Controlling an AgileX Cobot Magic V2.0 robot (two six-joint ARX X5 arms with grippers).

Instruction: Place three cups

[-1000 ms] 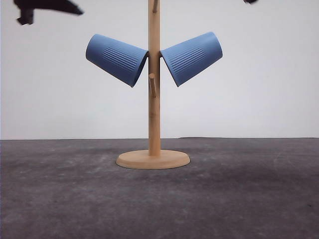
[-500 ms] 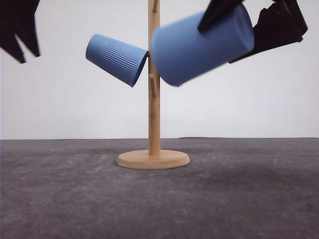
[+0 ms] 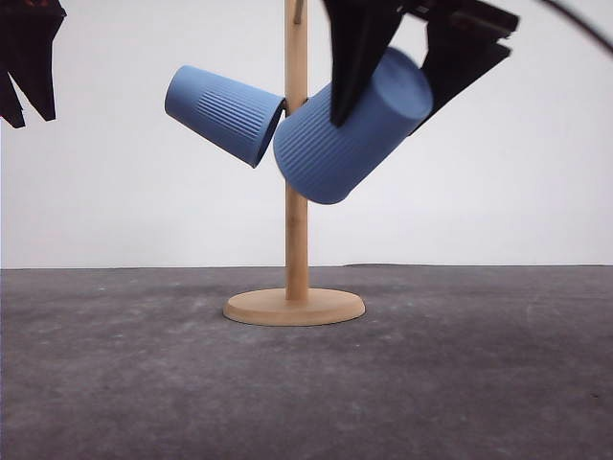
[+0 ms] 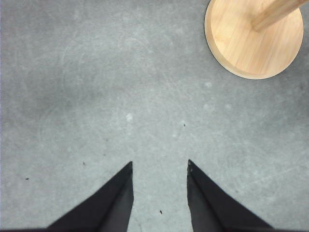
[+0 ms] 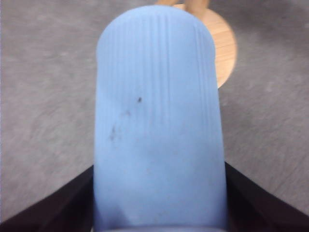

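Overall, no brand, label or legible writing appears on any surface. Front view: a wooden stand point(image 3: 296, 163) rises from a round base point(image 3: 294, 307) on the dark grey table point(image 3: 306, 383), against a plain white wall. Two light-blue ribbed cups are visible. One hung cup point(image 3: 223, 113) sits on the stand's left side, tilted, its mouth against the post and its flat base pointing up and away to the left. The held cup point(image 3: 351, 126) lies between the two dark fingers of the right gripper point(image 3: 397, 72), which descends from above; the fingers press on opposite sides of the cup near its base end, so the jaws are closed around it. This cup is tilted, mouth down and to the left, overlapping the post in the front view and appearing just beside the hung cup's rim; whether it touches post or rim cannot be told.

Right wrist view: the held cup point(image 5: 159, 121) runs lengthwise between the fingers, its ribbing and a few small dark specks visible, with the base point(image 5: 224, 46) of the stand beyond it.

Left wrist view: the left gripper point(image 4: 159, 198) hangs above bare table, its two pointed fingers parted with nothing between them; the stand's base point(image 4: 253, 41) lies well apart from them.

Front view: the left gripper point(image 3: 27, 59) appears high at the left edge.
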